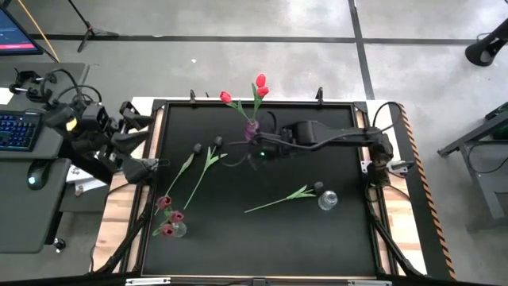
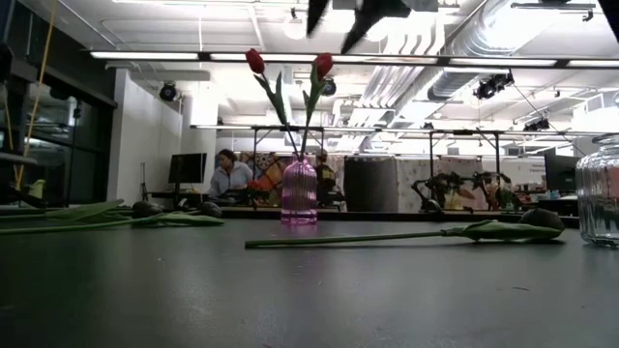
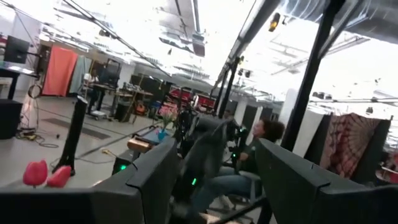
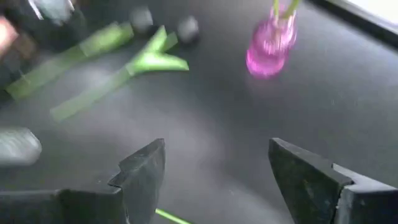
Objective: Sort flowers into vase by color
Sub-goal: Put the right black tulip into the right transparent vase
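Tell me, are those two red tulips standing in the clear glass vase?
No, the two red tulips stand in the pink vase, while the clear vase at the table's right side holds no stems in the low view.

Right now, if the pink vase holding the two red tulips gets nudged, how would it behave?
The pink vase looks narrow and tall, with two red tulips rising high above it, so probably top-heavy and tippy. It seems to be glass: likely slick and breakable.

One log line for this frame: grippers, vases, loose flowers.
right gripper: open, empty, over mat by pink glass vase holding two red tulips | left gripper: open, left edge | three dark-headed tulips lying loose
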You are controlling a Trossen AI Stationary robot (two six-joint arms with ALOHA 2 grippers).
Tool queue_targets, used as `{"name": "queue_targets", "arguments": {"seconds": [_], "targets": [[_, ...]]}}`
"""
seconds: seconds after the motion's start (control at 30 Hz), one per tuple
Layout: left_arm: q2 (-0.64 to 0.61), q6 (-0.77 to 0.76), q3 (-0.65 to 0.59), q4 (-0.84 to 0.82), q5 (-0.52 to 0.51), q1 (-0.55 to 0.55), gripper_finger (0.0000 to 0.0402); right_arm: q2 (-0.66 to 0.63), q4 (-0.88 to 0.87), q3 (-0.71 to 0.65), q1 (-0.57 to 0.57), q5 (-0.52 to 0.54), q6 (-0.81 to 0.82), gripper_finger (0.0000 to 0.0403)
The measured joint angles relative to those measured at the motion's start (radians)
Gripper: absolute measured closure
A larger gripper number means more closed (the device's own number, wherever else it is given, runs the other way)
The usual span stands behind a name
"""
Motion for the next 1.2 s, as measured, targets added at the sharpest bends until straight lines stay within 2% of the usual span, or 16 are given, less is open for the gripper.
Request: {"name": "queue_targets", "arguments": {"seconds": [0.2,0.33,0.47,0.67,0.8,0.9,1.0,1.07,1.2], "targets": [[0.080,-0.076,0.026,-0.001,0.081,0.100,0.0195,0.000,0.047,-0.210,-0.078,-0.220,-0.264,0.0132],[0.160,-0.193,0.026,0.007,0.168,0.256,0.0195,0.000,0.082,-0.318,-0.123,-0.320,-0.457,0.0132],[0.255,-0.332,0.027,0.032,0.358,0.475,0.0195,0.000,0.100,-0.376,-0.168,-0.372,-0.606,0.0132],[0.385,-0.545,0.027,0.024,0.681,0.797,0.0195,-0.010,0.096,-0.386,-0.215,-0.454,-0.812,0.0132],[0.433,-0.618,0.027,0.022,0.874,0.925,0.0195,-0.053,0.112,-0.423,-0.241,-0.478,-0.873,0.0132],[0.436,-0.614,0.027,0.024,0.927,0.972,0.0195,-0.111,0.164,-0.501,-0.252,-0.502,-0.825,0.0132],[0.425,-0.554,0.027,0.012,0.931,0.998,0.0195,-0.193,0.278,-0.638,-0.244,-0.529,-0.671,0.0132],[0.414,-0.508,0.027,-0.002,0.931,1.011,0.0195,-0.247,0.357,-0.748,-0.220,-0.529,-0.485,0.0132],[0.392,-0.457,0.027,-0.038,0.931,1.033,0.0195,-0.345,0.562,-0.948,-0.115,-0.516,0.030,0.0132]]}}
